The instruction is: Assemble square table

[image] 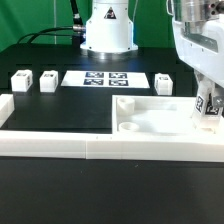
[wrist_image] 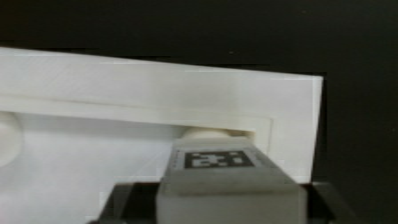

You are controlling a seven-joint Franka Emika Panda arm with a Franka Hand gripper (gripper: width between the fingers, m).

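Note:
The square table's white slab [image: 145,116] lies flat with its recessed side up, against the border wall. My gripper [image: 208,112] is shut on a white leg block [image: 204,104] with a black-and-white tag, at the slab's corner on the exterior view's right. In the wrist view the leg block [wrist_image: 224,172] sits between my dark fingers [wrist_image: 135,203], in the round hole [wrist_image: 214,131] in the slab's corner. Three more leg blocks lie on the black table: two [image: 20,81] [image: 48,80] at the left, one [image: 165,83] right of the marker board.
The marker board [image: 108,78] lies flat in the middle, in front of the arm's white base [image: 106,30]. The long low white border wall [image: 60,142] runs along the front and turns up at the left [image: 5,104].

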